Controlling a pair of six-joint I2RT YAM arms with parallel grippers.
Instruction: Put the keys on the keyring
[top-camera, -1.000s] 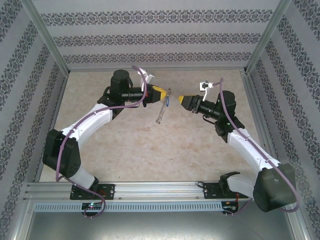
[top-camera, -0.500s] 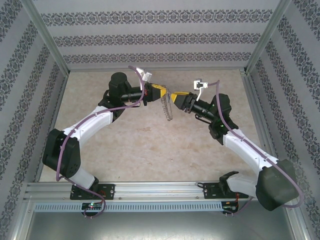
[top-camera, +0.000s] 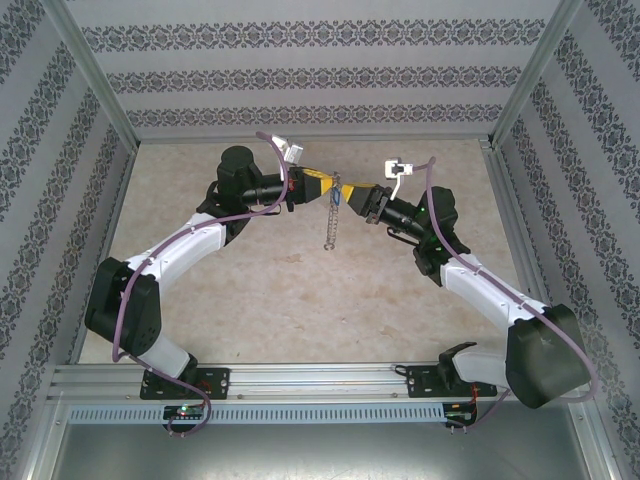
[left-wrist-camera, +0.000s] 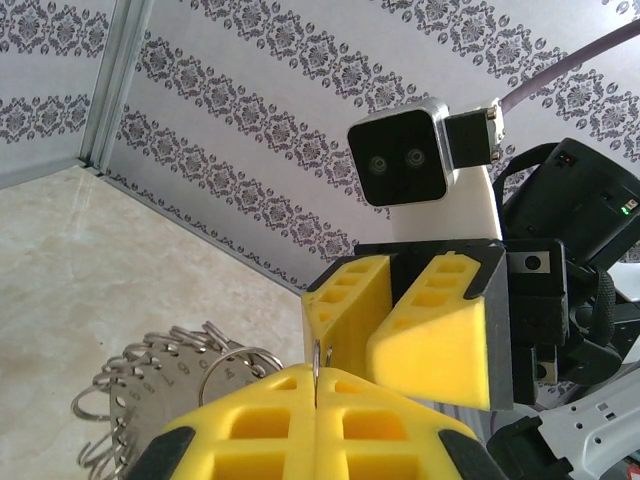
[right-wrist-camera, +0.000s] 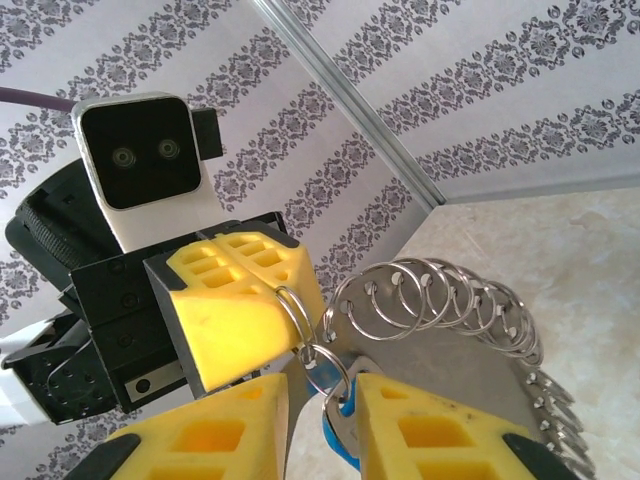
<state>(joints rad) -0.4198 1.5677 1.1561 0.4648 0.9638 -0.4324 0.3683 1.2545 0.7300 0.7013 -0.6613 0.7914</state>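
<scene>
My left gripper (top-camera: 326, 190) holds the keyring (top-camera: 330, 225) up above the table. The silvery strip of small rings hangs down from it. In the left wrist view the left gripper (left-wrist-camera: 318, 385) is shut on a thin wire ring (left-wrist-camera: 317, 360), with the keyring (left-wrist-camera: 170, 385) dangling behind. My right gripper (top-camera: 350, 192) faces it tip to tip. In the right wrist view the right gripper (right-wrist-camera: 325, 430) stands narrowly open. The blue-headed key (right-wrist-camera: 340, 445) lies between its fingers, against the right-hand one. A small ring (right-wrist-camera: 345, 372) links the key to the keyring (right-wrist-camera: 450, 320).
The tan tabletop (top-camera: 300, 290) lies below both grippers. Patterned walls (top-camera: 320, 80) and metal frame posts (top-camera: 95, 80) close it in at the back and sides. An aluminium rail (top-camera: 320, 380) runs along the near edge.
My right gripper has moved left until it meets the left gripper's tips, and its jaws have narrowed. The keyring swung and now hangs straight down. The left arm stayed put.
</scene>
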